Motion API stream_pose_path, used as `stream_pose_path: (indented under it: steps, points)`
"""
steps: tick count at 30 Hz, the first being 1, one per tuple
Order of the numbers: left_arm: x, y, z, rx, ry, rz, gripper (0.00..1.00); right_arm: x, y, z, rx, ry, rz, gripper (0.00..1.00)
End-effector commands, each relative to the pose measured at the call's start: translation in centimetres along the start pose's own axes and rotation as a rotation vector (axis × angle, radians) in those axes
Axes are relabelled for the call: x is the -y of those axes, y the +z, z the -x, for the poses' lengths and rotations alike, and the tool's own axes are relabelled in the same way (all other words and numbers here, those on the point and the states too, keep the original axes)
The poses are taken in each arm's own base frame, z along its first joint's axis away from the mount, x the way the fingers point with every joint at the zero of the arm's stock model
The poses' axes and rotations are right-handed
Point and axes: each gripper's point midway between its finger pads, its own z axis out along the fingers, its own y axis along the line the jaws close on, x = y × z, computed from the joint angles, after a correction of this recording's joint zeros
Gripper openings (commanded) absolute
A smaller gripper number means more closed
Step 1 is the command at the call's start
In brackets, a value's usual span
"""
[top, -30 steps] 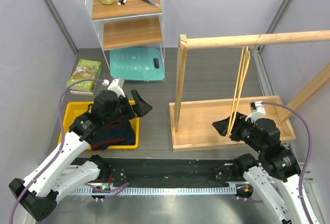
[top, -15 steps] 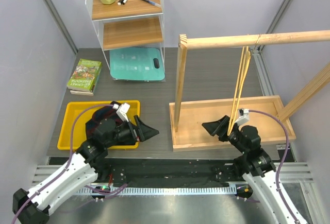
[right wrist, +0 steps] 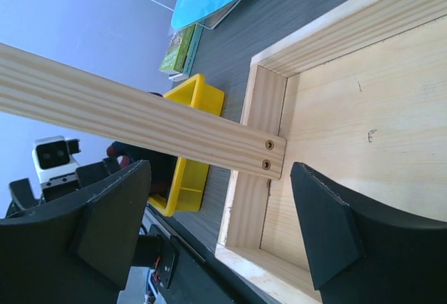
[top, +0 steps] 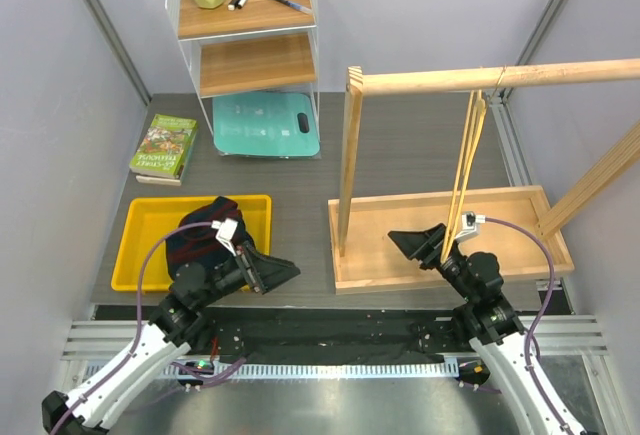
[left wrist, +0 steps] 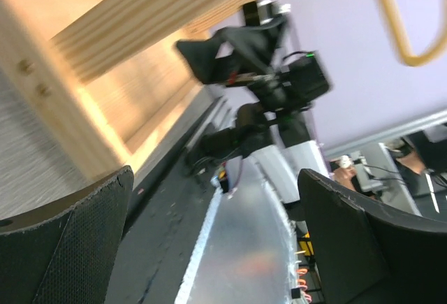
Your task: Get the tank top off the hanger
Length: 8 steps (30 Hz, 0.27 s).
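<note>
Bright, even, diffuse light; shadows soft. Top view sharp. Left wrist view smeared, perhaps by motion: hanger [left wrist: 413, 59] and frame [left wrist: 160, 17] blur.

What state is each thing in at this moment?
tank top: off the hanger, crumpled in the yellow bin
hanger: bare, hanging from the wooden rail
left hand: open, empty
right hand: open, empty

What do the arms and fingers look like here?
Both arms have white link shells, left arm, right arm, with black joint housings. A purple cable loops off each wrist. Each wrist carries a small white camera block. The fingers are black, broad wedges with textured inner pads.
</note>
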Motion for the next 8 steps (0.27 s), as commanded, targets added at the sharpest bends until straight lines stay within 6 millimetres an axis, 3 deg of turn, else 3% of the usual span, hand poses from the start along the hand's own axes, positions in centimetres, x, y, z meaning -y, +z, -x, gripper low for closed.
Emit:
stream_pose_path:
  steps: [1, 3, 6, 8]
  points:
    - [-0.2, -0.6, -1.2, -0.006, 0.012, -0.083, 1.00, 5.0, 1.0, -2.6, -0.024, -0.008, -0.059, 0.87]
    - [-0.1, -0.9, -1.1, 0.007, 0.051, -0.093, 1.00, 6.2, 0.9, -2.5, -0.011, -0.013, -0.113, 0.88]
    - [-1.4, -0.8, -1.8, -0.026, 0.050, -0.039, 1.00, 8.4, 0.5, -2.8, -0.014, -0.015, -0.208, 0.88]
    - [-2.1, -0.7, -2.0, -0.039, 0.041, -0.007, 1.00, 8.0, 0.6, -2.9, -0.021, -0.020, -0.189, 0.90]
